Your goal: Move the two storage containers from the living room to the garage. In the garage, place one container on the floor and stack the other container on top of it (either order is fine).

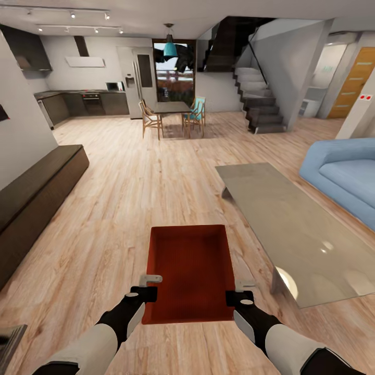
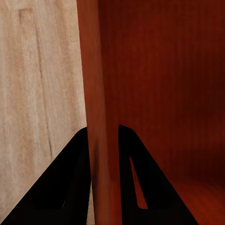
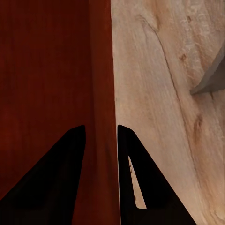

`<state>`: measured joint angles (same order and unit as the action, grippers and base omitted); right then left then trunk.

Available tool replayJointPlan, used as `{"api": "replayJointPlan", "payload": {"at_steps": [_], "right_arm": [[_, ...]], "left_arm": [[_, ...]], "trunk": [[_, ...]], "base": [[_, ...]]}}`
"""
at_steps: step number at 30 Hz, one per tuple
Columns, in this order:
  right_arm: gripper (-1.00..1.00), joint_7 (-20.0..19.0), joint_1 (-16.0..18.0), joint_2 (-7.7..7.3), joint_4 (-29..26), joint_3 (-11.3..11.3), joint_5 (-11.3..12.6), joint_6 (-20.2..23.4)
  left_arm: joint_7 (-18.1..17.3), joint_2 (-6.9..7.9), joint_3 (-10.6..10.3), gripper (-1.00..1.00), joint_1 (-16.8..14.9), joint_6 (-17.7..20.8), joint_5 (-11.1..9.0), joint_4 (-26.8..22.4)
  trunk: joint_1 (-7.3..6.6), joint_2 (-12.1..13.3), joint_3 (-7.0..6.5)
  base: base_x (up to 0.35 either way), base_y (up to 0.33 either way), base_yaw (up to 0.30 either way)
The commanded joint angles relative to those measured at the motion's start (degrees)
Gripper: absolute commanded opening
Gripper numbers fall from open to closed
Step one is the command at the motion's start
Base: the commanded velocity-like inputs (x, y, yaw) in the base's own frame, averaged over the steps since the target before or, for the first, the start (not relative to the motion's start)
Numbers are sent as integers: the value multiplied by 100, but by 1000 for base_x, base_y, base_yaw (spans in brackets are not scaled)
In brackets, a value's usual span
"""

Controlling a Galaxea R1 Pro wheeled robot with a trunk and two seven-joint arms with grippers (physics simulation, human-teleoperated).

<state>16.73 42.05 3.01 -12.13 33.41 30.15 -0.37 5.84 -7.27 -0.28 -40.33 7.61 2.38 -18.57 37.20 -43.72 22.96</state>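
The left hand (image 1: 152, 280) is clenched on the left wall of a lidless orange-red rectangular storage container (image 1: 190, 271), and the right hand (image 1: 243, 285) grips its right wall. The container is held over the light wood-plank floor (image 1: 125, 208), left of a grey low table (image 1: 291, 224) and blue sofa (image 1: 346, 179).

Your storage container (image 1: 190, 271) reads as thin orange-red plastic, matt, finely ribbed on the inside walls (image 2: 164, 84). You see a light wood-plank floor (image 1: 130, 203), visible grain and knots, faint satin sheen. Your left gripper (image 2: 103, 136) and right gripper (image 3: 101, 136) show black fingers, smooth, matt. The coffee table (image 1: 291, 224) top looks glossy grey, glass-like, with bright reflections near its front edge. The sofa (image 1: 344, 177) appears soft blue cloth. The low cabinet (image 1: 36, 203) is dark wood, matt.
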Motion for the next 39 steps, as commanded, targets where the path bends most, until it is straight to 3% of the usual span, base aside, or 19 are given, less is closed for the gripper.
{"api": "replayJointPlan", "payload": {"at_steps": [1,24,39], "right_arm": [[-100,84,5,-2,9,11,43,-16],[-100,83,5,-2,18,18,43,3],[-100,84,5,-2,18,22,43,2]], "left_arm": [[58,-2,11,-100,-2,43,131,-15],[38,-2,9,-100,-2,39,131,-15],[6,-2,2,-100,-2,38,139,-15]], "trunk": [[1,-5,6],[1,-5,6],[1,-5,6]], "base": [[0,0,293],[8,0,24],[294,0,0]]}}
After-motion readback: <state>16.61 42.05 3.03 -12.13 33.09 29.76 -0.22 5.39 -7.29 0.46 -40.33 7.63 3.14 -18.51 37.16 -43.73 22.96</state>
